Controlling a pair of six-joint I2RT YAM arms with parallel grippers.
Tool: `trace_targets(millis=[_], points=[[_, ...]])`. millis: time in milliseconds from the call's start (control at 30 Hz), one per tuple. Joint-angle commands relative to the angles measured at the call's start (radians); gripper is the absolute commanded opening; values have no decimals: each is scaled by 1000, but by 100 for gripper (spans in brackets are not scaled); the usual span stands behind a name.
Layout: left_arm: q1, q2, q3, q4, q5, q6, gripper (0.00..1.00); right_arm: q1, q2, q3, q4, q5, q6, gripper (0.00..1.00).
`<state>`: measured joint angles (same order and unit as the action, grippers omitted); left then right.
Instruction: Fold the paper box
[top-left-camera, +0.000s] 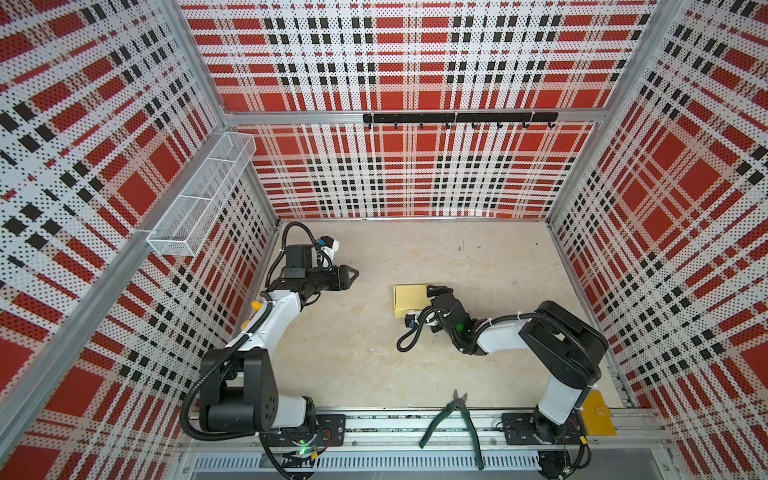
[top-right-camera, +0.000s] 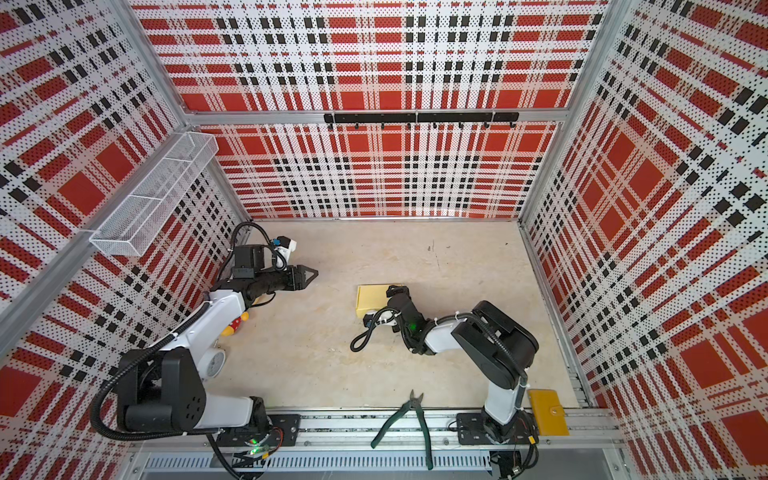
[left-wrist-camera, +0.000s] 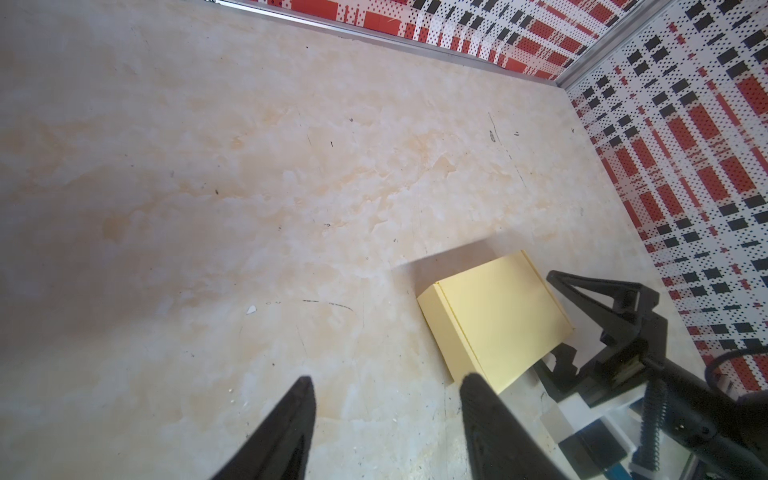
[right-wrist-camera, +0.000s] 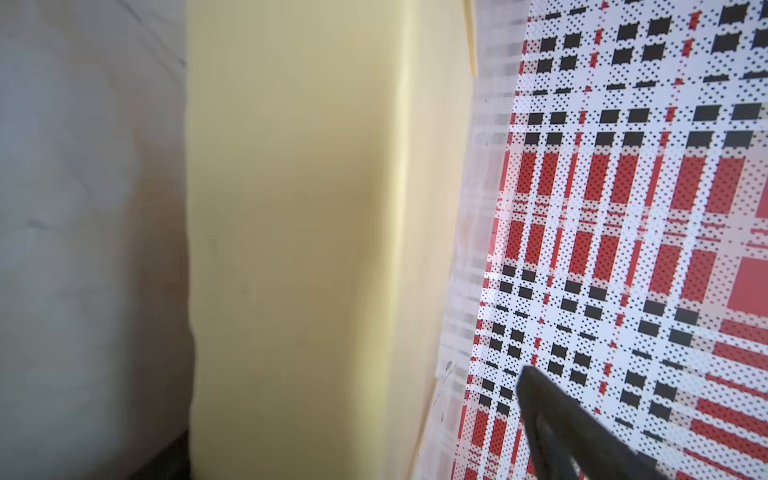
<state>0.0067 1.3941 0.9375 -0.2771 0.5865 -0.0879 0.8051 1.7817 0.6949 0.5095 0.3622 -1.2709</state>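
Observation:
The paper box (top-left-camera: 409, 300) (top-right-camera: 371, 299) is a pale yellow shallow box, lying closed and flat mid-table. It also shows in the left wrist view (left-wrist-camera: 498, 316), and it fills the right wrist view (right-wrist-camera: 291, 249). My right gripper (top-left-camera: 435, 291) (top-right-camera: 395, 291) (left-wrist-camera: 548, 320) is at the box's right side. Its jaws are spread wide, and one of its fingers (right-wrist-camera: 561, 419) stands clear of the cardboard. My left gripper (top-left-camera: 353, 274) (top-right-camera: 313, 274) (left-wrist-camera: 386, 380) hovers to the left of the box, open and empty.
Green-handled pliers (top-left-camera: 453, 419) lie on the front rail. A yellow wallet (top-left-camera: 598, 413) lies by the right arm's base. A yellow plush toy (top-right-camera: 235, 326) and a white clock (top-right-camera: 214, 365) sit under the left arm. A wire basket (top-left-camera: 199, 195) hangs on the left wall.

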Motion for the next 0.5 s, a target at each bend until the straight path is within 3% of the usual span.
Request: trace_targets(millis=[0,133,333,467], points=[[12,-32,-11,19,-2,4,60,26,-3,-21,-179,-64,29,100],[18,-36,-14,19,-10,9,62,53,-57,-6,-322,-104,81,100],[23,-36,-17,11,-53,20,76,93,-149,11,-544,-144,150,100],[22,-34,-16,8,-56,25,76,81,-192,3,-558,-149,162,100]])
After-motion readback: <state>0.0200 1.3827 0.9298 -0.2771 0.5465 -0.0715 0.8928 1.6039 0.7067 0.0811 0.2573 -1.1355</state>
